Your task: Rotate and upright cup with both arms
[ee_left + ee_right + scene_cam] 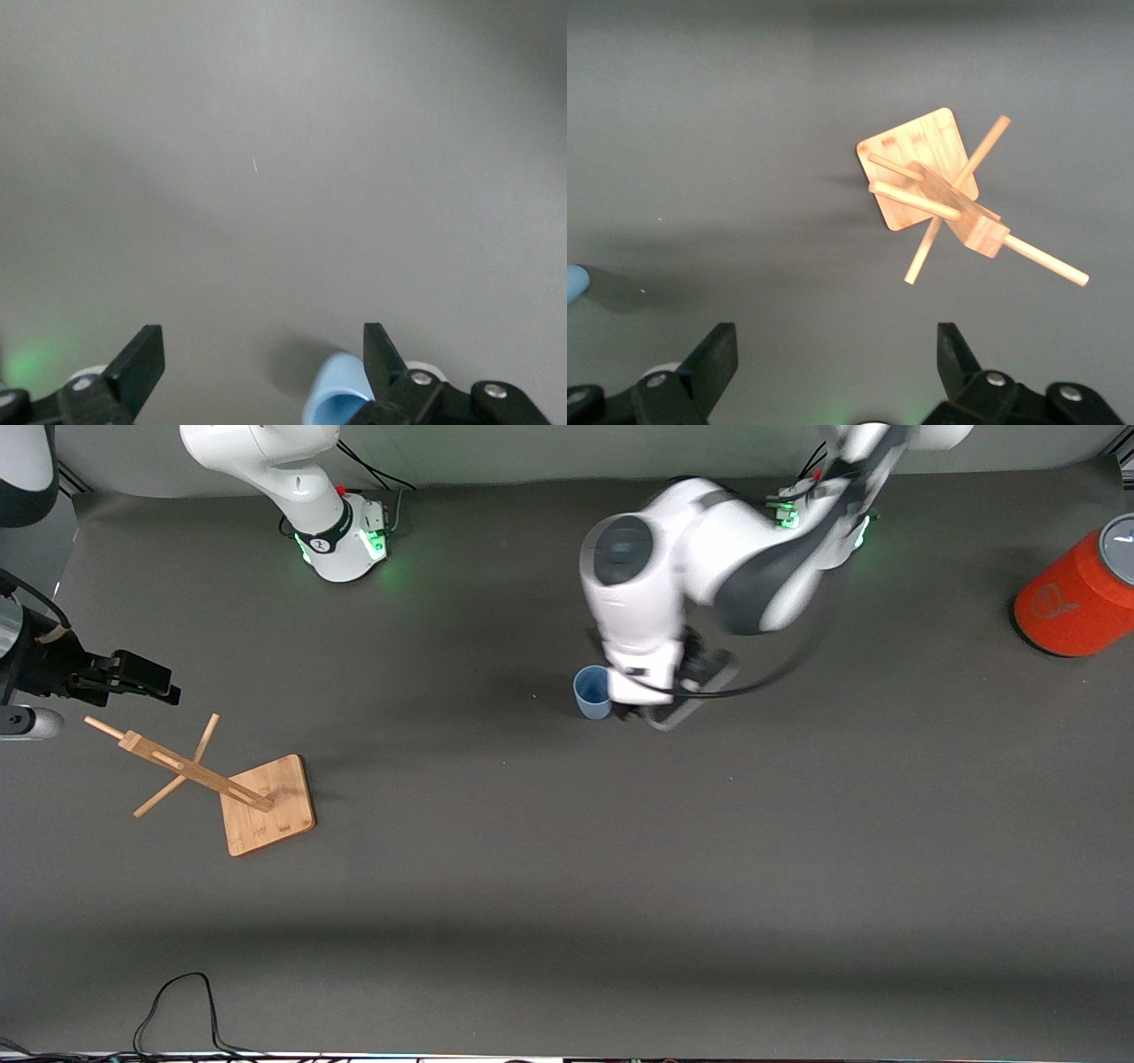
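The light-blue cup [592, 691] stands on the dark table mat with its mouth up, near the table's middle. My left gripper [634, 710] is high above the table, toward the left arm's end. In the left wrist view the left gripper [261, 350] is open, and the cup [337, 390] shows just inside one finger [376, 354], with nothing gripping it. My right gripper [142, 677] hangs open at the right arm's end of the table, over the mat by the wooden rack. Nothing lies between the fingers of the right gripper [833, 350]. An edge of the cup [574, 282] shows far off.
A wooden rack [266, 806] with crossed pegs stands on its square base toward the right arm's end; it also fills the right wrist view as the rack [939, 195]. A large orange cylinder [1076, 598] with a grey top lies at the left arm's end. A black cable [177, 1001] loops at the near edge.
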Controlling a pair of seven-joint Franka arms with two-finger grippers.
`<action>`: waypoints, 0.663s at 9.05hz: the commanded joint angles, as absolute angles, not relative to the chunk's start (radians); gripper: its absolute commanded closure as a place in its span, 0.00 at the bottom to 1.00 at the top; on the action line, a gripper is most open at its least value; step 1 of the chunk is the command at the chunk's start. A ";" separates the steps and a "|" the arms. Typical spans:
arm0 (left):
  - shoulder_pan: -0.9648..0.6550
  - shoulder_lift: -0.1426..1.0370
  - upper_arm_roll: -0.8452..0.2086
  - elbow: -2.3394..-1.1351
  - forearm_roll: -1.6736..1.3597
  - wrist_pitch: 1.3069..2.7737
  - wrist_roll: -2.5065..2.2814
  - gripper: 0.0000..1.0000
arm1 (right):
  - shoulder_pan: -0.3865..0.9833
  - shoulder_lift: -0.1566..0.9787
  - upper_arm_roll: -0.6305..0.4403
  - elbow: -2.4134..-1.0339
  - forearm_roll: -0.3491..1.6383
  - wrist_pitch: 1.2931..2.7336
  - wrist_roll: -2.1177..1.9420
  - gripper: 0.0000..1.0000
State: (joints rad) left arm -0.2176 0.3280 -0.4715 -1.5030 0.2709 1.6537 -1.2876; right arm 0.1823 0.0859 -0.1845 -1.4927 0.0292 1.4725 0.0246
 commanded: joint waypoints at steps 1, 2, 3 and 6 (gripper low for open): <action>-0.013 0.230 -0.477 -1.497 0.238 1.579 -0.884 0.00 | 0.186 0.084 -0.186 -1.479 0.015 1.447 -0.008 0.00; 0.067 0.206 -0.473 -1.505 0.236 1.575 -0.724 0.00 | 0.186 0.084 -0.186 -1.476 0.020 1.447 -0.008 0.00; 0.139 0.203 -0.474 -1.503 0.236 1.566 -0.571 0.00 | 0.186 0.084 -0.186 -1.471 0.020 1.447 -0.008 0.00; 0.347 0.143 -0.471 -1.509 0.182 1.504 -0.032 0.00 | 0.187 0.083 -0.184 -1.465 0.023 1.447 -0.006 0.00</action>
State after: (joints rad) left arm 0.2661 0.2072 -0.4624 -1.4825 0.2315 1.5332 -0.2327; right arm 0.1831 0.0845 -0.1829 -1.4848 0.0282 1.4656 0.0143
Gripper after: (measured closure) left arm 0.000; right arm 0.000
